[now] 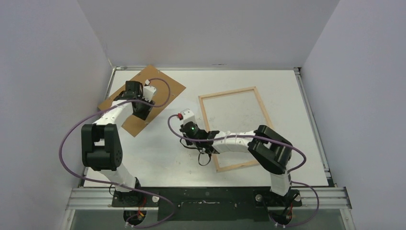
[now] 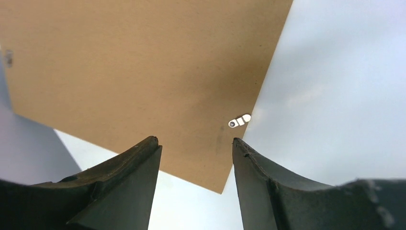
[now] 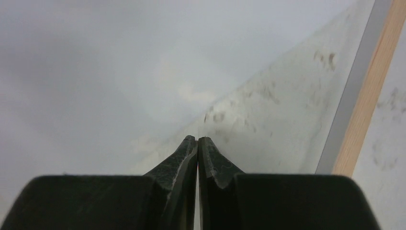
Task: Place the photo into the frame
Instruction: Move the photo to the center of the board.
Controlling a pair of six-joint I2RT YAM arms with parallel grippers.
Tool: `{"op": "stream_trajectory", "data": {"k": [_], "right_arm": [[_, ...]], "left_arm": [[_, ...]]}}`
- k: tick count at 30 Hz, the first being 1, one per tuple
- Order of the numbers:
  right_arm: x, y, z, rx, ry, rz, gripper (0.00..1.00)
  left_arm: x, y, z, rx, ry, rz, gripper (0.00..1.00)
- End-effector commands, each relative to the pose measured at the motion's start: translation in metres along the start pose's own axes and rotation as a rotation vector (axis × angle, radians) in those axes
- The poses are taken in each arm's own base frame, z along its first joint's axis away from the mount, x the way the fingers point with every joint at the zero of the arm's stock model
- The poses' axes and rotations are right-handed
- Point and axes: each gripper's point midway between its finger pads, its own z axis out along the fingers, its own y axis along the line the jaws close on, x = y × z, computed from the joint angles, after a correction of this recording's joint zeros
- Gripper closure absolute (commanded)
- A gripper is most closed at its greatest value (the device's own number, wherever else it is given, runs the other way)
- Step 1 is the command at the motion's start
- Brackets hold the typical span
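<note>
Top external: the frame (image 1: 227,92) is partly hidden by the right arm (image 1: 234,140); right gripper (image 3: 197,139) jaws are seen together, left gripper (image 2: 196,141) jaws apart.

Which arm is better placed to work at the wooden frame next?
Right. The right gripper, shut, sits close beside the frame; the left gripper hangs open over the brown board in the far-left corner, apart from it.
</note>
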Motion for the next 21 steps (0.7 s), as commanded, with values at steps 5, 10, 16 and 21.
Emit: {"op": "stream_trajectory", "data": {"k": [5, 10, 16, 21], "right_arm": [[-0.06, 0.026, 0.06, -0.022, -0.119, -0.043, 0.93], [-0.05, 0.031, 0.088, -0.018, -0.099, -0.044, 0.93], [-0.013, 0.028, 0.081, -0.031, -0.035, -0.039, 0.95], [0.03, 0.028, 0.063, -0.038, 0.042, -0.062, 0.95]], "left_arm": [[-0.016, 0.018, -0.027, -0.007, -0.119, -0.089, 0.45], [-0.002, 0.021, -0.022, 0.032, -0.082, -0.132, 0.45], [0.017, 0.001, -0.007, 0.1, -0.046, -0.068, 0.45], [0.03, -0.015, 0.009, 0.116, -0.006, 0.021, 0.45]]}}
